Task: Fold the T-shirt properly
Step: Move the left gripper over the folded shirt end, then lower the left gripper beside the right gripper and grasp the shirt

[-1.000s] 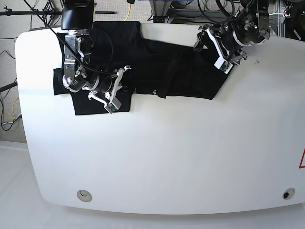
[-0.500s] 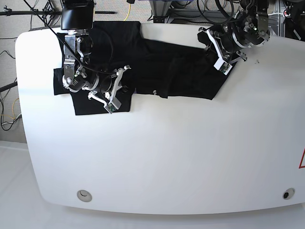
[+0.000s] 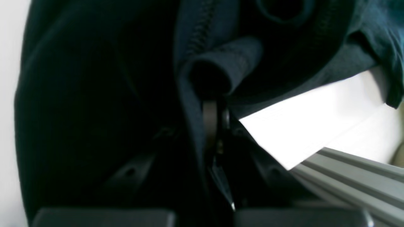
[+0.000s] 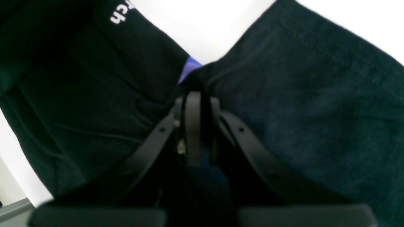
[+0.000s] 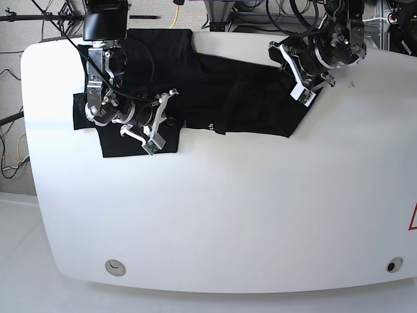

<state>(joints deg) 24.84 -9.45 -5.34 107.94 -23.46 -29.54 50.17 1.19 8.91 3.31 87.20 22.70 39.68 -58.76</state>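
T-shirt [image 5: 215,91] is spread along the far edge of the white table [image 5: 228,215], with an arm at each end. Left gripper [image 3: 213,104] has its jaws pressed together on a rolled hem at one end, thick soft knit with visible stitching. Right gripper [image 4: 195,94] is pinching a bunched fold at the other end, a bit of purple print peeking out beside it. Fabric is matte black, creased and lumpy, with small white lettering near the front edge.
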